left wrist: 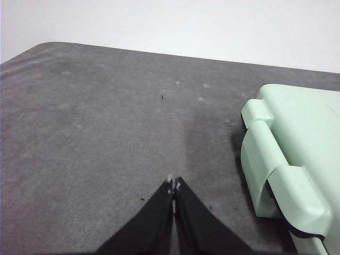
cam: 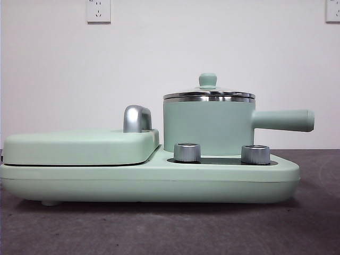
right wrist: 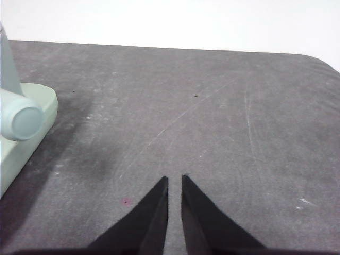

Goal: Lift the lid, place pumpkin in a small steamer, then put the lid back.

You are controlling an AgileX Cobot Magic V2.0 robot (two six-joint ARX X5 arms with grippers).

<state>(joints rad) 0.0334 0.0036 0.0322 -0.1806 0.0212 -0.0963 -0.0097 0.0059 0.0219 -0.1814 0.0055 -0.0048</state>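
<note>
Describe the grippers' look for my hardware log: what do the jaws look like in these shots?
Only the wrist views show them. The left gripper has two matte black jaws tapering to narrow points, with pale scuffs at the tips. The right gripper has the same plain black wedge-shaped jaws. No cables, markings or arm links are visible.

The mint-green small steamer (cam: 208, 127) stands upright, its straight handle pointing to three o'clock. The glass lid (cam: 209, 94) sits closed on its steel rim.

A bare test bench: grey felt-like table (cam: 159, 228), plain white wall (cam: 159, 53), wall sockets (cam: 99, 10).
</note>
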